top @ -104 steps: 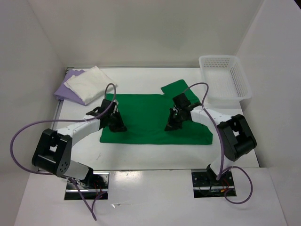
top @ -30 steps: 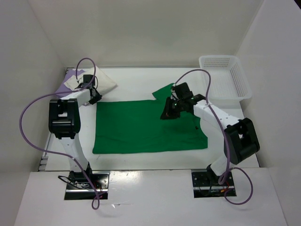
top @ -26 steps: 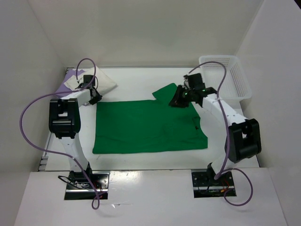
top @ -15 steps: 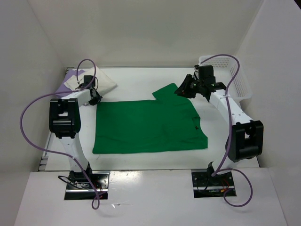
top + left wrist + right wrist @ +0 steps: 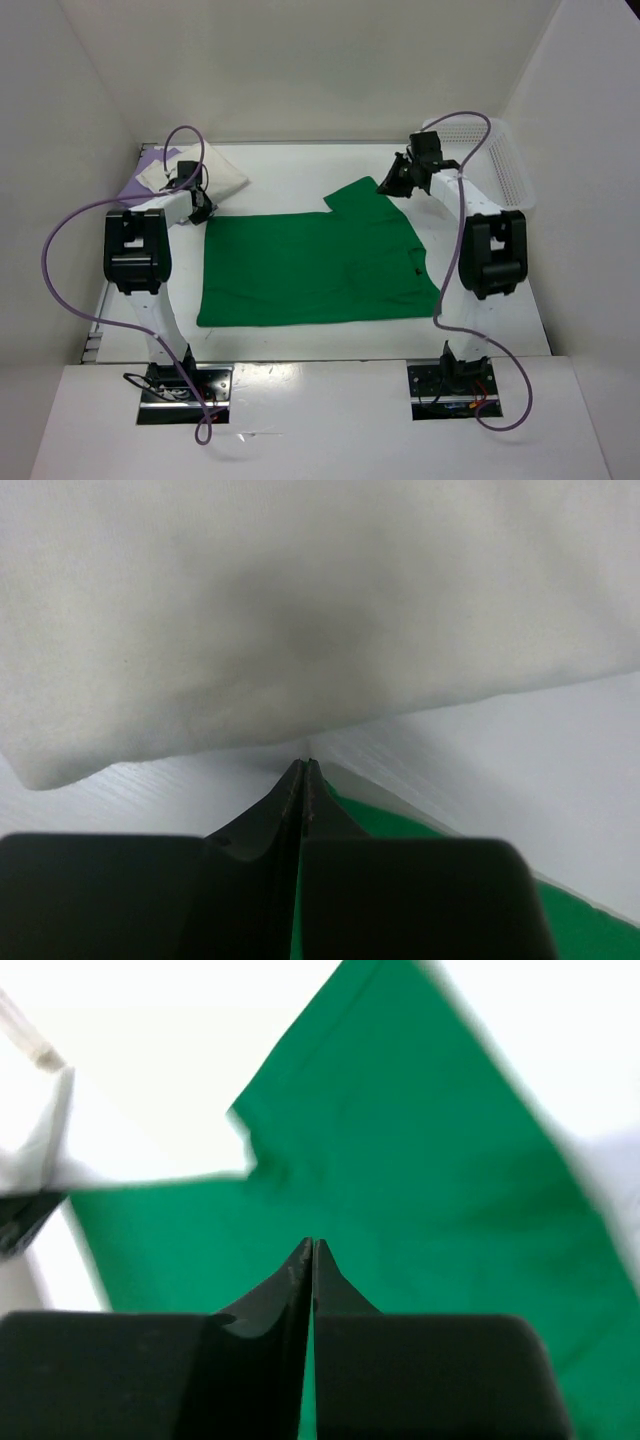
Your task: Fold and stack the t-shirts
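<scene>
A: We note the bright green cloth t-shirt [image 5: 315, 265] spread flat in the middle of the white table [image 5: 290, 168], long axis running left to right. One sleeve [image 5: 355, 192] juts toward the far side, right of centre. A small dark mark near the right edge suggests the collar end points right, hem left.

B: Agreed. Left gripper [image 5: 201, 210] sits at the shirt's far-left corner, fingers pressed together. Whether they pinch the cloth, we cannot tell.

A: Right gripper [image 5: 388, 187] hangs at the far sleeve, fingers also together over green cloth. A grip there is unclear.

B: We judge both are posted on the far edge to draw it toward the near edge, halving the shirt along its length.

A: The cream white folded shirt [image 5: 225, 176] lies atop the lavender purple shirt [image 5: 137, 187] in the far-left corner, likely the stack's home. White plastic mesh basket [image 5: 505, 175] stands far right.
</scene>
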Controlling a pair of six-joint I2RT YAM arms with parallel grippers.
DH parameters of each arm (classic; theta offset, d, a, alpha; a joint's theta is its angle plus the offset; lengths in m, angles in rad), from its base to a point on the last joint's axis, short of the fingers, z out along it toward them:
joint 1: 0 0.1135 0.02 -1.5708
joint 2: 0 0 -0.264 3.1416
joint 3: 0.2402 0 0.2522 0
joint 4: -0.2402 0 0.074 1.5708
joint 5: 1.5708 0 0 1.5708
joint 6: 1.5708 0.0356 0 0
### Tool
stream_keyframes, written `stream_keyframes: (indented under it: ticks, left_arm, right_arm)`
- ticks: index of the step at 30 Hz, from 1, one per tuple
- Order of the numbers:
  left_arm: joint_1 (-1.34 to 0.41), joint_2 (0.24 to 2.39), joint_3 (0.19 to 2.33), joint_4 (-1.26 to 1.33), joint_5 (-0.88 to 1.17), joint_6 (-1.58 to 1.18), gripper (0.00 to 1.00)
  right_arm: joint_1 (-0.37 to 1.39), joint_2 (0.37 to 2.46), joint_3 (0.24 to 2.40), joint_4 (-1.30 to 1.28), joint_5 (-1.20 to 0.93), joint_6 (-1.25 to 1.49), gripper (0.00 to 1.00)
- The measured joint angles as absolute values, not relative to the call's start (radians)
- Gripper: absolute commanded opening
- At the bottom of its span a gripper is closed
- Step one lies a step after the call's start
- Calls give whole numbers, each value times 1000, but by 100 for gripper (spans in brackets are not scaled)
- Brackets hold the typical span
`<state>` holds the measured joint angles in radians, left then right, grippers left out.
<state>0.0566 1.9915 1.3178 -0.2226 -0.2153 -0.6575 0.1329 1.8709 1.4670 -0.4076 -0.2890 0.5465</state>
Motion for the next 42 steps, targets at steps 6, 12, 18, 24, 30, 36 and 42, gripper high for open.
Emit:
stream_keyframes:
  ticks: [6,12,18,24,30,36,42]
  left_arm:
    - [59,1980,1293,-196,-190,-657,0]
    - [60,1976,1287,-188,-178,-656,0]
    - [60,1975,1287,-189,-164,-655,0]
    - [60,1975,1287,-187,-154,-655,0]
    - [60,1975,1287,-187,-151,-654,0]
    - [60,1975,1287,-187,-150,-654,0]
    - [60,1975,1287,-187,-146,-654,0]
  right_arm:
    - [118,2120,1668,-413,-196,529,29]
    - [126,2347,2011,-459,-89,488,45]
    - [132,2518,2278,-542,-40,449,47]
    - [157,2594,2341,-599,-33,434,45]
    - [184,2611,2358,-620,-59,427,40]
    - [192,2615,2366,-633,-65,428,31]
    - [192,2615,2366,-654,-62,429,1]
